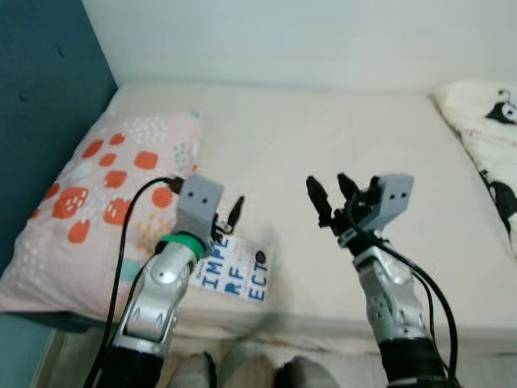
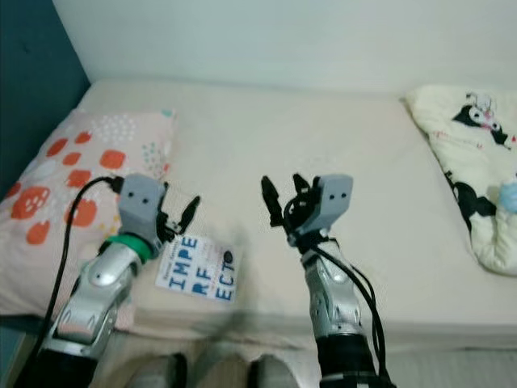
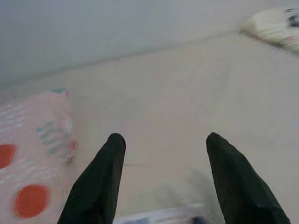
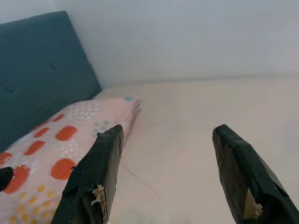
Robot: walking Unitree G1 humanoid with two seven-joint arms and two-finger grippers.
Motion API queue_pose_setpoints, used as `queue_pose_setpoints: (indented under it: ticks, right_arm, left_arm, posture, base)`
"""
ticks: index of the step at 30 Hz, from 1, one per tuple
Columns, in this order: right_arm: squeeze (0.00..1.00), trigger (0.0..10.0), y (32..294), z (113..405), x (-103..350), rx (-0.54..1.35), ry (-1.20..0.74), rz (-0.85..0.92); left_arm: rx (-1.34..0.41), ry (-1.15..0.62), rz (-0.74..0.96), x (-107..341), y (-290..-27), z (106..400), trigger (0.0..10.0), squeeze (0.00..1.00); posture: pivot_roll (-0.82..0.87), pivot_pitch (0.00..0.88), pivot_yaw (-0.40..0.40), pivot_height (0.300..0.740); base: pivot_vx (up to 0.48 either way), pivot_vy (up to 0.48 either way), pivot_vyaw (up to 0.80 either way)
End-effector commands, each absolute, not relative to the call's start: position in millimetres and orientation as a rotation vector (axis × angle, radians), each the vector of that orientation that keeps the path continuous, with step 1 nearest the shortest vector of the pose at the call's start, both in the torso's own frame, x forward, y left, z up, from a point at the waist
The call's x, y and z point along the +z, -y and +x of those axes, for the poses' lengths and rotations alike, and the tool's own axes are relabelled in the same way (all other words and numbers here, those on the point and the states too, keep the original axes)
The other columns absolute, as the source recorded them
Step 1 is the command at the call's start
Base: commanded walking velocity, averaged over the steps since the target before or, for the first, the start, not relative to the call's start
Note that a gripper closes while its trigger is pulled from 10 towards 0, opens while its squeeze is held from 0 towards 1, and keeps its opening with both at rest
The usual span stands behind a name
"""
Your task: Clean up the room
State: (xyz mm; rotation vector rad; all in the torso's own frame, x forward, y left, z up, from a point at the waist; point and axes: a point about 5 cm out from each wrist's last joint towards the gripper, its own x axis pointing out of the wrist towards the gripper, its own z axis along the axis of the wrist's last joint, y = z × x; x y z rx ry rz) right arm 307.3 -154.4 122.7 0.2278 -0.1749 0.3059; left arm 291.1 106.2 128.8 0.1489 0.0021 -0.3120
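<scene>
Bed (image 1: 323, 162) w/ pillow (image 1: 97, 202), book (image 1: 236, 275) not yet picked up, left gripper (image 1: 226, 218) & right gripper (image 1: 333, 198) both spread, holding nothing.

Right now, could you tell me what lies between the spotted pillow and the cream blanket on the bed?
Only bare mattress and the white card with blue letters lie between the pillow and the blanket, as the left eye view shows.

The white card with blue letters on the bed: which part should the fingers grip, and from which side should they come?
Probably its near edge. The white card lies flat on the mattress near the bed's front edge, beside the pillow, so a straight top pinch has little to hold. The open left gripper, hovering well above it, could come low from the robot's side, one finger sliding under.
</scene>
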Motion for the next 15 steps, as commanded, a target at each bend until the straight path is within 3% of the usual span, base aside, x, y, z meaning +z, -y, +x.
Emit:
queue_pose_setpoints:
  ticks: [1, 12, 15]
  right_arm:
    - [0.00, 10.0, 156.1, 306.9, 122.0, 0.297, 0.173, 0.234]
    - [0.00, 10.0, 157.1, 308.0, 120.9, 0.290, 0.167, 0.232]
    - [0.00, 10.0, 157.1, 308.0, 120.7, 0.290, 0.167, 0.230]
  left_arm:
    - [-0.326, -0.007, 0.145, 127.8, -103.2, 290.3, 10.0, 0.00]
    - [-0.324, -0.005, 0.146, 127.8, -103.2, 290.6, 10.0, 0.00]
    - [-0.321, -0.003, 0.148, 127.9, -103.4, 290.7, 10.0, 0.00]
  posture:
    - [0.02, 0.031, 0.040, 0.740]
    - [0.02, 0.033, 0.041, 0.740]
    - [0.02, 0.033, 0.041, 0.740]
  base:
    - [0.000, -0.274, 0.00]
    - [0.000, -0.268, 0.00]
    - [0.000, 0.000, 0.00]
